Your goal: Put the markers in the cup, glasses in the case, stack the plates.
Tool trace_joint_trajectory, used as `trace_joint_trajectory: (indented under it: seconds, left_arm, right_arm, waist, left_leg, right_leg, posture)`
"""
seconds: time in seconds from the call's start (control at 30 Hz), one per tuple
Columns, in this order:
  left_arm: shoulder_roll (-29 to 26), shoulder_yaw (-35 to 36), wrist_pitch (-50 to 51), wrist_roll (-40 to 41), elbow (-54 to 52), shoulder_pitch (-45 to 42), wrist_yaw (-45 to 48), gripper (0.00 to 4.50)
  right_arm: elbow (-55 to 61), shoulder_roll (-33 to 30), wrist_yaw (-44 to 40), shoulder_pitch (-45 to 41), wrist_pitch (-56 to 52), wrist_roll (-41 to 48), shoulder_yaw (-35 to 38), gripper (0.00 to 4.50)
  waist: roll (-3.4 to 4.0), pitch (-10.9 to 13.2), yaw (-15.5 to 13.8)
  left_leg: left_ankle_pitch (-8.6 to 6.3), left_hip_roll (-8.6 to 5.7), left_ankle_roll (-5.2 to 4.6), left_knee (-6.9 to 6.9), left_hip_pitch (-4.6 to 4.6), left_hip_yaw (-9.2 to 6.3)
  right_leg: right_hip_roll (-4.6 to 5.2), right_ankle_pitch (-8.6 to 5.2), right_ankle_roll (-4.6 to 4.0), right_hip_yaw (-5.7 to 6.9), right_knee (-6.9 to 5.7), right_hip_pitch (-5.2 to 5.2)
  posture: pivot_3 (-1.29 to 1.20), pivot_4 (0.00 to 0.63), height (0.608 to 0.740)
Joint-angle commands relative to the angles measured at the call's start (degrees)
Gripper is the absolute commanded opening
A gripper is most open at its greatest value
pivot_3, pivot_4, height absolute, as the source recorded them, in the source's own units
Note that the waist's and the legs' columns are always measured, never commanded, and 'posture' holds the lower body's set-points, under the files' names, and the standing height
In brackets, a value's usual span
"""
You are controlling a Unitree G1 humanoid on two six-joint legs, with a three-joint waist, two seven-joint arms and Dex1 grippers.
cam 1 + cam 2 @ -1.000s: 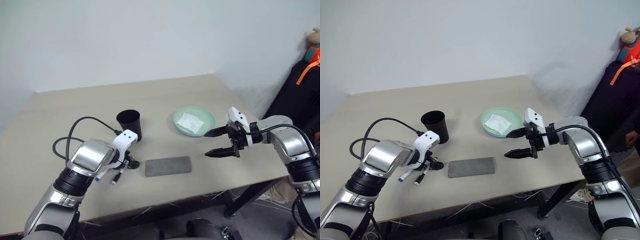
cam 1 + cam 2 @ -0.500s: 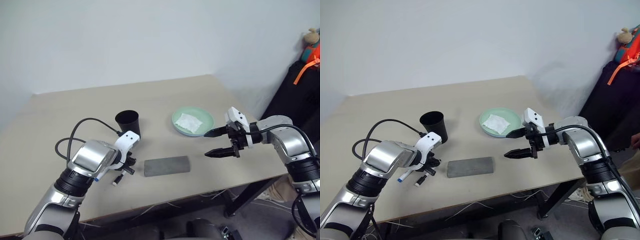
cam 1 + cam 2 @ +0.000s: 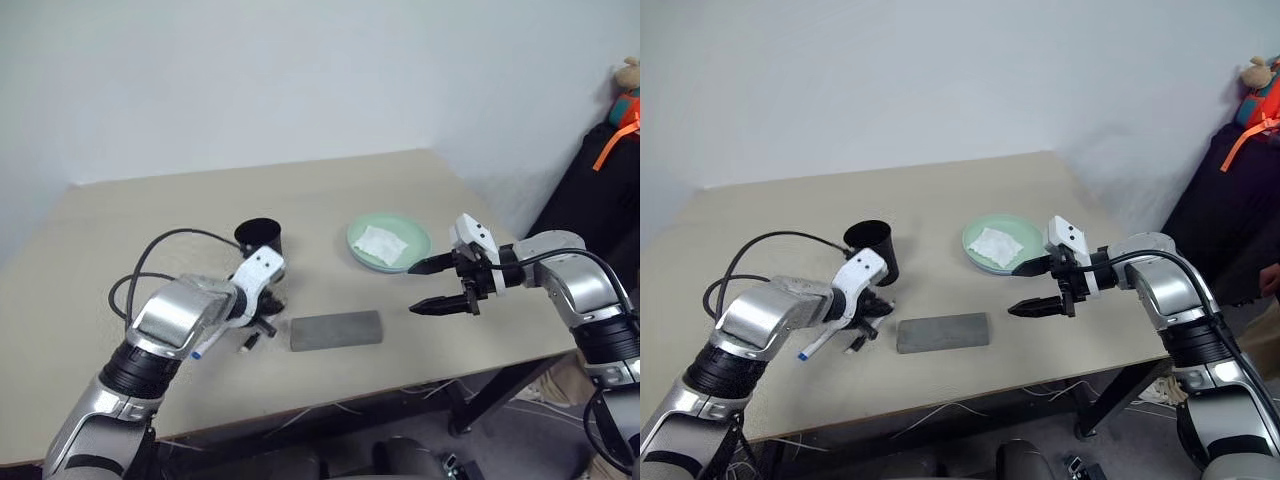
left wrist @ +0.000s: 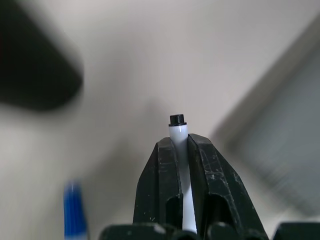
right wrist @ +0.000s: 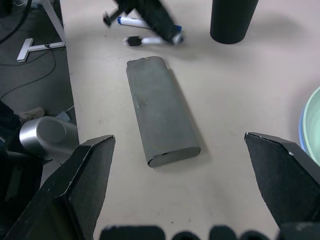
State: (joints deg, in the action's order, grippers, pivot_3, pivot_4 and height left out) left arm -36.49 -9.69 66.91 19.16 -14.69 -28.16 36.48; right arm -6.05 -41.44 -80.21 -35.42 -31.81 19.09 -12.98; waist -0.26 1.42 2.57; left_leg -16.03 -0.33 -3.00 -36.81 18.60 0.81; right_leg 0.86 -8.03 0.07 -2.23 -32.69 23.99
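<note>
— Markers first, since they sit closest: where are they?

— One marker (image 4: 179, 134), the black-ended one, is clamped in the left gripper (image 4: 182, 150), whose jaws are closed tight on its white barrel. In the head views it looks lifted just off the table (image 3: 120, 220). The blue-capped marker (image 3: 812, 344) is just beside it, under the left arm; whether it rests flat on the table I cannot tell.

— So nothing is in the cup yet?

— As far as I can judge, no. The cup (image 3: 262, 243) stands upright just beyond the left gripper, and its inside is too dark to read. One pen is in hand and the other is down by the arm, so both are yet to go in.

— And the case?

— The grey case (image 3: 336, 330) lies shut, flat on the table, between the two arms near the front edge. I cannot see glasses on the table; they may already be inside, but the lid hides that.

— What is the right gripper doing?

— The right gripper (image 3: 432, 285) hangs over the table with its jaws spread wide and nothing between them.

— The plates, farther back?

— The green plate (image 3: 360, 250) sits beyond the right gripper with a white napkin (image 3: 380, 243) on it. A blue rim (image 5: 303, 131) peeks out at its edge, so the stack looks done.
</note>
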Motion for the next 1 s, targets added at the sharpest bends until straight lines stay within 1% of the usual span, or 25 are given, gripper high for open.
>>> trace_joint_trajectory:
  seconds: [0.03, 0.13, 0.27, 0.4, 0.5, 0.57, 0.67, 0.9, 1.0]
  left_arm:
    - [5.0, 10.4, -5.1, 3.4, 0.9, -6.1, -2.3, 0.03]
    - [9.3, 16.1, -10.2, 6.4, 5.3, -10.8, -2.3, 0.03]
    - [13.2, 21.4, -20.5, 5.4, 11.8, -15.7, -6.6, 0.03]
    - [15.6, 23.9, -38.8, -1.5, 22.6, -19.1, -15.9, 0.03]
    - [15.7, 22.8, -47.8, -4.8, 28.5, -19.1, -17.6, 0.03]
    - [15.7, 22.5, -50.5, -5.4, 30.8, -19.1, -17.5, 0.03]
    - [16.7, 22.0, -53.9, -5.4, 33.2, -17.9, -16.5, 0.03]
    - [17.2, 20.9, -58.8, -6.7, 36.8, -16.6, -15.9, 0.03]
    - [17.5, 20.7, -60.6, -7.1, 37.6, -15.9, -15.6, 0.03]
  right_arm:
    - [0.9, -0.2, -0.2, -1.6, 0.3, 0.5, 1.0, 4.50]
    - [0.8, 0.1, -0.1, -1.8, 0.2, 0.7, 1.1, 4.50]
    - [0.7, 0.4, 0.0, -1.9, 0.1, 0.8, 1.2, 4.50]
    - [0.8, 0.5, 0.0, -2.0, -0.3, 1.5, 1.9, 4.50]
    - [0.7, 1.1, 0.2, -3.6, -3.0, 4.4, 4.2, 4.50]
    - [0.7, 1.4, 0.4, -4.4, -4.3, 5.8, 5.2, 4.50]
    - [-2.2, 2.3, 1.8, -8.6, -6.4, 8.9, 9.6, 4.50]
    - [-6.7, 2.4, 2.2, -15.3, -9.1, 13.6, 15.2, 4.50]
    - [-8.9, 3.0, 2.9, -18.8, -12.5, 17.9, 19.2, 4.50]
  waist:
    - [0.00, 0.0, 0.0]
    - [0.00, 0.0, 0.0]
    - [0.01, 0.0, 0.0]
    - [0.01, 0.0, 0.0]
    - [0.01, 0.0, 0.0]
    - [0.01, 0.0, 0.0]
    - [0.01, 0.0, 0.0]
    - [0.00, 0.0, -0.3]
    - [0.01, 0.0, -0.3]
  left_leg:
    - [0.00, -0.02, -0.01, -0.02, -0.02, 0.00]
    - [0.03, -0.07, -0.06, -0.03, -0.01, -0.01]
    - [0.02, -0.19, -0.06, 0.10, -0.04, -0.01]
    - [0.03, -0.17, -0.05, 0.20, -0.07, -0.04]
    - [0.03, -0.15, -0.05, 0.18, -0.11, -0.03]
    - [0.03, -0.16, -0.05, 0.13, -0.09, -0.03]
    - [0.03, -0.18, -0.05, 0.02, -0.08, -0.03]
    - [0.01, -0.18, -0.05, 0.08, -0.03, -0.10]
    - [0.01, -0.21, -0.05, 0.18, -0.01, -0.09]
  right_leg:
    - [0.01, 0.00, 0.01, -0.01, 0.02, -0.05]
    - [0.00, 0.01, 0.04, -0.03, 0.08, -0.10]
    - [-0.02, 0.04, 0.10, -0.05, 0.07, -0.14]
    - [-0.06, 0.05, 0.11, -0.04, 0.03, -0.25]
    - [-0.08, 0.05, 0.11, -0.04, 0.04, -0.31]
    - [-0.07, 0.05, 0.11, -0.04, 0.04, -0.31]
    - [-0.05, 0.05, 0.12, -0.04, 0.06, -0.32]
    - [0.00, 0.07, 0.15, -0.05, 0.10, -0.30]
    - [-0.01, 0.08, 0.15, -0.05, 0.09, -0.28]
  posture:
    - [0.00, 0.000, 0.735]
    - [0.00, 0.000, 0.735]
    - [0.00, 0.000, 0.735]
    - [0.00, 0.000, 0.735]
    - [0.00, 0.000, 0.735]
    - [0.00, 0.000, 0.735]
    - [0.00, 0.000, 0.735]
    - [0.00, 0.000, 0.735]
    - [0.00, 0.000, 0.735]
